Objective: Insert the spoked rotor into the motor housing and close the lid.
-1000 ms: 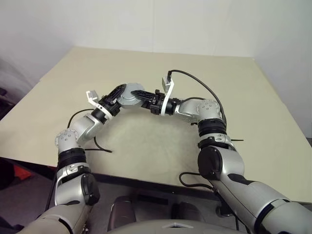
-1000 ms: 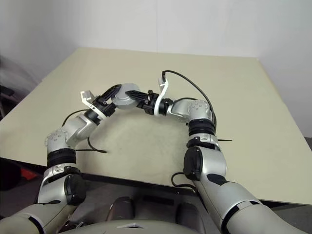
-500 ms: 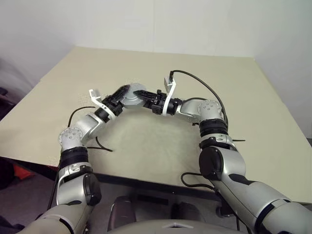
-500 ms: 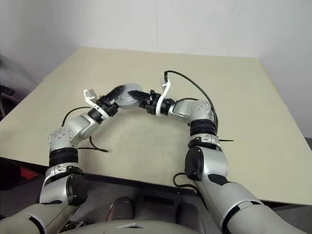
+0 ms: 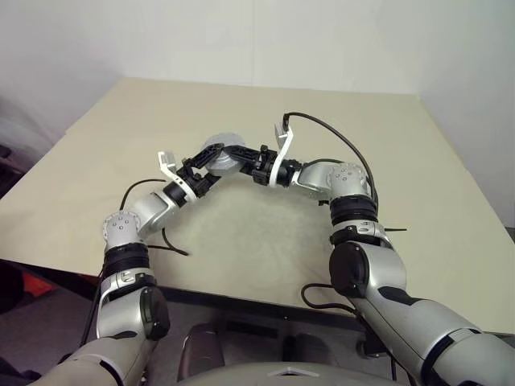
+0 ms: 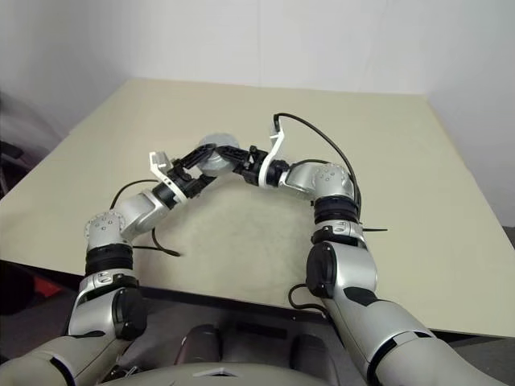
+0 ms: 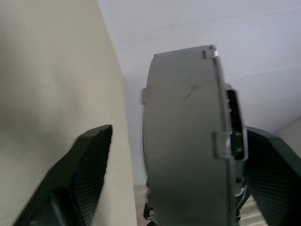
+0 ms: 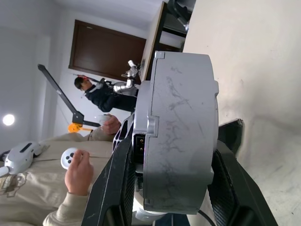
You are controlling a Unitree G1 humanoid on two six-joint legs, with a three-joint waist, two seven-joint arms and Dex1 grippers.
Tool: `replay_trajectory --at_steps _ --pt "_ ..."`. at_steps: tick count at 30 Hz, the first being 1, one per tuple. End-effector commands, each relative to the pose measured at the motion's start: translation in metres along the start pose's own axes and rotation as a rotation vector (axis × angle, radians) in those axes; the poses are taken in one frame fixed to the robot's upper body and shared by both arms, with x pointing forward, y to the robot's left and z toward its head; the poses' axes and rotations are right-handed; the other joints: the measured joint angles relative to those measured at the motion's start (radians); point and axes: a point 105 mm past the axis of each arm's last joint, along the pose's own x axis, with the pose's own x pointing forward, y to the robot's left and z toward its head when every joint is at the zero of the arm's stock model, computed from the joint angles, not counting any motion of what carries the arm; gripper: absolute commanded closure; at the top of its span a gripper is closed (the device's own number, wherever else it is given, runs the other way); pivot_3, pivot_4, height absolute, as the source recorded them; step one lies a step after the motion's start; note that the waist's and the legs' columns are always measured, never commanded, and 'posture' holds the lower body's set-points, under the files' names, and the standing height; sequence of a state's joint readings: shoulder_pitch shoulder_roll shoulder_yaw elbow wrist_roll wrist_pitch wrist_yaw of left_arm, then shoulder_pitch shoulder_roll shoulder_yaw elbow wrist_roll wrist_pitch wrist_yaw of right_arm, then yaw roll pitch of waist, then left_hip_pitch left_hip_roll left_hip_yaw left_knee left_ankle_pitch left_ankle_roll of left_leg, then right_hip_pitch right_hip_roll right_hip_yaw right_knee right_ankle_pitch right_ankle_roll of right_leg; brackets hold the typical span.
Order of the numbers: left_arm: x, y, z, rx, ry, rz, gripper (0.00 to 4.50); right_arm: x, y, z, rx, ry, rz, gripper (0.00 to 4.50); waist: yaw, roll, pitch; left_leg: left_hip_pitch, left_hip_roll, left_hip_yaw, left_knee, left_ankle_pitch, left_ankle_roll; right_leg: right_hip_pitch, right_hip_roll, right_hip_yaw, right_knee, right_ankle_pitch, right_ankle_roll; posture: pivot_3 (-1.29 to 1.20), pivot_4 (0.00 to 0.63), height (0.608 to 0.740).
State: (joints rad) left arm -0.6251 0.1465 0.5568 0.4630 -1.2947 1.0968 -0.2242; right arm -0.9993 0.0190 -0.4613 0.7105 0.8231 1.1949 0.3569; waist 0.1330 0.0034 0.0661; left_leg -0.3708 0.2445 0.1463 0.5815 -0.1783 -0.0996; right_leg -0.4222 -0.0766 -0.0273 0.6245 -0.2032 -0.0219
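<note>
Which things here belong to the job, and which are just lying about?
Job:
- housing, held above the table
- lid, apparently already on it
- right gripper, clamped on the housing
- left gripper, open around it

Lying about:
- table
- person holding a controller
- dark door

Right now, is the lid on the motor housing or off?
On, it seems: in the right wrist view the lid sits flush against the motor housing. Whether it is latched, cannot tell.
</note>
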Motion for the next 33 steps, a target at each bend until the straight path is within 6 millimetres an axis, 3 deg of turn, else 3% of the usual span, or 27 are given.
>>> replay_trajectory --at_steps 1,3,5,26,27,32,33 --pt "0.007 -0.011 0.003 0.008 -0.007 -0.035 1.33 0.004 0.031 0.009 -0.059 -0.027 0.117 2.42 0.000 0.000 0.000 0.000 0.000 0.000 0.000 0.000 0.000 0.000 0.000 0.000 0.000 0.000 0.000 0.00 0.000 0.740" --pt "0.007 -0.012 0.004 0.001 -0.016 -0.047 1.98 0.004 0.031 0.009 -0.061 -0.027 0.116 2.42 0.000 0.000 0.000 0.000 0.000 0.000 0.000 0.000 0.000 0.000 0.000 0.000 0.000 0.000 0.000 0.00 0.000 0.740" --pt "0.007 -0.015 0.004 -0.003 -0.013 -0.065 2.27 0.004 0.031 0.009 -0.062 -0.026 0.116 2.42 0.000 0.000 0.000 0.000 0.000 0.000 0.000 0.000 0.000 0.000 0.000 0.000 0.000 0.000 0.000 0.00 0.000 0.740" --pt "0.006 -0.012 0.011 -0.025 -0.072 -0.061 2.29 0.003 0.031 0.007 -0.088 -0.010 0.121 2.42 0.001 0.000 0.000 0.000 0.000 0.000 0.000 0.000 0.000 0.000 0.000 0.000 0.000 0.000 0.000 0.00 0.000 0.740" --pt "0.006 -0.012 0.011 -0.023 -0.073 -0.061 2.29 0.004 0.030 0.007 -0.107 -0.012 0.110 1.75 0.001 0.000 0.000 0.000 0.000 0.000 0.000 0.000 0.000 0.000 0.000 0.000 0.000 0.000 0.000 0.00 0.000 0.740" --pt "0.005 -0.011 0.014 -0.011 -0.096 -0.051 2.29 0.008 0.019 0.015 -0.206 -0.084 0.017 0.07 -0.002 0.000 0.000 0.000 0.000 0.000 0.000 0.000 0.000 0.000 0.000 0.000 0.000 0.000 0.000 0.00 0.000 0.740" --pt "0.005 -0.011 0.014 -0.009 -0.099 -0.049 2.29 0.009 0.018 0.015 -0.208 -0.087 0.015 0.03 -0.002 0.000 0.000 0.000 0.000 0.000 0.000 0.000 0.000 0.000 0.000 0.000 0.000 0.000 0.000 0.00 0.000 0.740"
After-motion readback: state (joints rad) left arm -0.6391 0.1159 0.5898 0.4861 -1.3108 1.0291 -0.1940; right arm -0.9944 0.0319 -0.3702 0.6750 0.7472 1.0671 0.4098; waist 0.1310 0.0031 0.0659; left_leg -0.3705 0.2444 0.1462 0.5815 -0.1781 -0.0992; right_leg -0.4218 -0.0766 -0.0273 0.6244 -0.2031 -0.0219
